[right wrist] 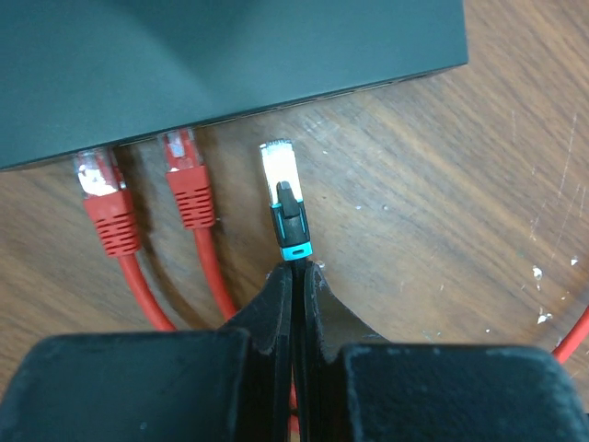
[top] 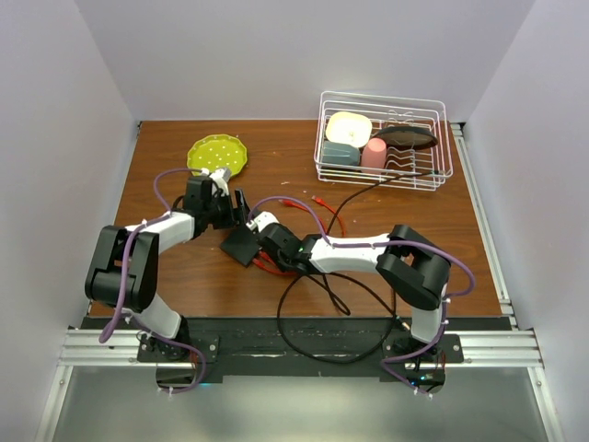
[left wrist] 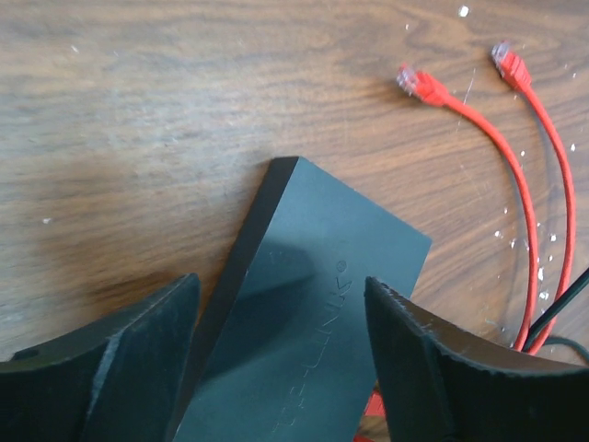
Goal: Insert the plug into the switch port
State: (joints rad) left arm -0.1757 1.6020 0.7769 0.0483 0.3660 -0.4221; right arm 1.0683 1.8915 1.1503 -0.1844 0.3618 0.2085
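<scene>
Top view: brown wood-grain desk point(top: 405, 230), scuffed and speckled white. A flat matte-black box point(top: 242, 245) lies near the middle, largely covered by both arms. The left claw point(top: 237, 210) hangs over its far side and the right claw point(top: 265, 247) comes in from the right; neither claw's jaws can be read from here. A thin black cable point(top: 304, 313) loops toward the near edge. Behind sit a round yellow-green dotted plate point(top: 217, 153) and a white wire rack point(top: 383, 138) holding pale dishes, too small to sort. Left wrist view: the box's smooth top bears faint embossed lettering that cannot be read. The left claw's two dull black fingers point(left wrist: 120, 368) stand wide apart, flanking the box and gripping nothing; whether they touch it is unclear. The box's lower end is cut off by the frame. Two loose red cables point(left wrist: 515, 203) with clear-tipped ends lie to the right. Right wrist view: the right claw is pinched closed on the plug point(right wrist: 281, 184), holding it just behind its teal band. The plug has a bright metal-shelled tip and a black boot, and it points at the box edge, close to it but still outside. Two ribbed red connectors point(right wrist: 189, 180) sit in neighbouring sockets to the left. The switch port point(right wrist: 276, 110) lies in the thin shadowed edge face ahead of the tip, its opening hard to make out.
</scene>
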